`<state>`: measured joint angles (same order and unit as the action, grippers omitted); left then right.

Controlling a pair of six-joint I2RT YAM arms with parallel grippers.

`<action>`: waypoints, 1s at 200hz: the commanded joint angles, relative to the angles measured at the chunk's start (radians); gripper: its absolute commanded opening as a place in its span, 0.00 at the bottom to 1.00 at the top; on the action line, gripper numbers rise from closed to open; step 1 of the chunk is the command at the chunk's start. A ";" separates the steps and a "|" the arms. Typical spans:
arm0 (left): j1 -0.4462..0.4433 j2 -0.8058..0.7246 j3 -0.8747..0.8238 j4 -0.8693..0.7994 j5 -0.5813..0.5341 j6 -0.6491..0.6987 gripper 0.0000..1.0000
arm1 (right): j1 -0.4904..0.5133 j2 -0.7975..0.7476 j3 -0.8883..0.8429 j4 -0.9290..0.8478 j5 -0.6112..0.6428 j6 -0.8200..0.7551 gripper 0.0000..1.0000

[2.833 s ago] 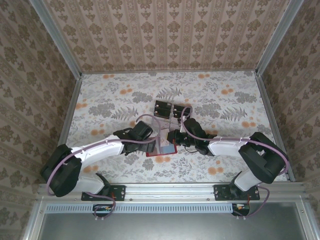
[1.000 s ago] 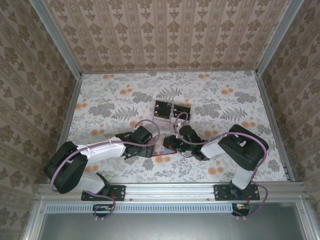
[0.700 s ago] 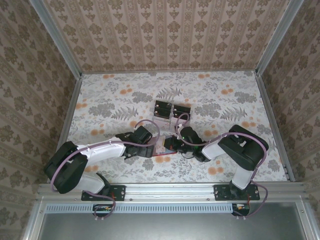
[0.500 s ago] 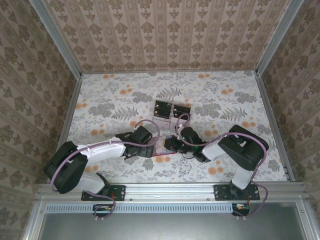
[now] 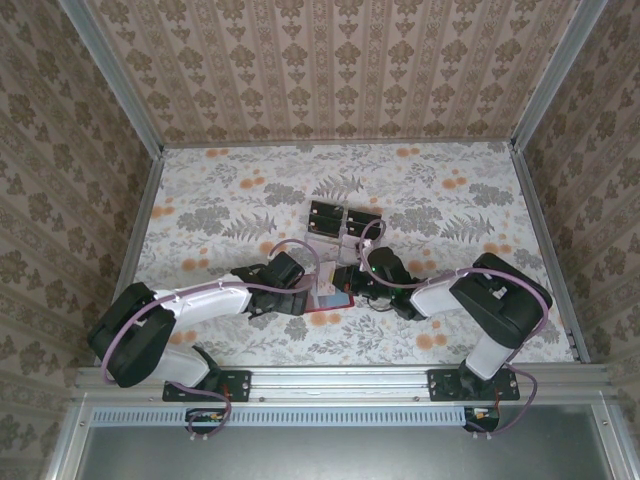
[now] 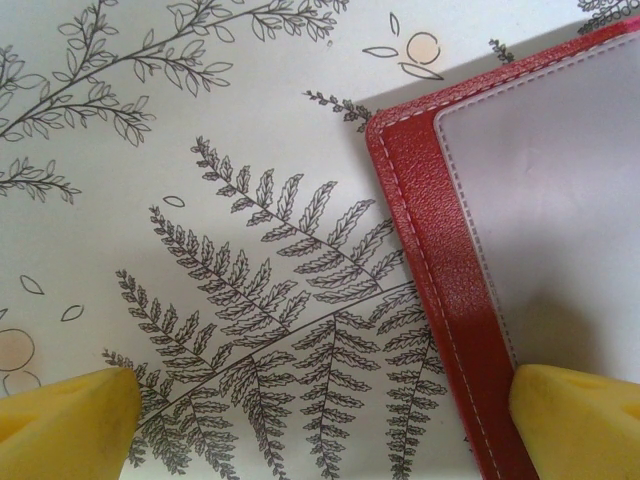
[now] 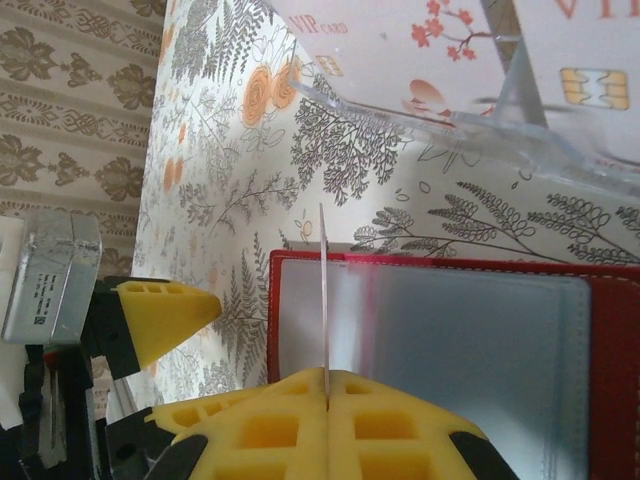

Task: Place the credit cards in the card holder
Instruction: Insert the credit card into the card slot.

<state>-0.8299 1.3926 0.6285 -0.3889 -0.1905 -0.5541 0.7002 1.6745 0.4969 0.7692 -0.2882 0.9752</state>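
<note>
Grey ferns and orange blooms pattern the table (image 5: 220,200). Red leather with pale stitching makes up the wallet (image 5: 338,303), which lies open and flat near the table's front middle, a greyish see-through pocket on its inner face.

The left hand (image 6: 325,420) is spread wide with nothing in it. It straddles one rounded corner of the wallet, with one yellow fingertip over the red border and the other over bare table. Whether either fingertip presses down I cannot tell.

Beyond the wallet, toward the table's middle, is a clear plastic stand (image 7: 440,120) with further cards (image 7: 385,45) propped in it. The nearer ones are pale, with a pinkish flower print, a gold chip and "VIP" lettering.

The right hand (image 7: 326,385) is pinched tight on one card (image 7: 324,290). From the right wrist it shows edge-on as a thin upright line directly over the pocket, near the wallet's edge on the left hand's side. Whether the card's far edge touches the pocket cannot be told.
</note>
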 commanded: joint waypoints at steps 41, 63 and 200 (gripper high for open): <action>-0.001 0.024 -0.017 -0.015 -0.008 -0.006 1.00 | -0.007 0.076 0.042 0.030 -0.007 -0.017 0.00; -0.002 0.023 -0.018 -0.016 -0.007 -0.006 1.00 | -0.005 0.104 0.036 0.067 -0.028 -0.001 0.00; -0.001 0.019 -0.028 -0.015 -0.008 -0.012 1.00 | 0.053 0.120 -0.024 0.116 -0.044 0.024 0.00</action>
<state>-0.8299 1.3926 0.6281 -0.3889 -0.1905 -0.5541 0.7425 1.7855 0.5030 0.8669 -0.3202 0.9916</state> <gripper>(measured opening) 0.997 0.058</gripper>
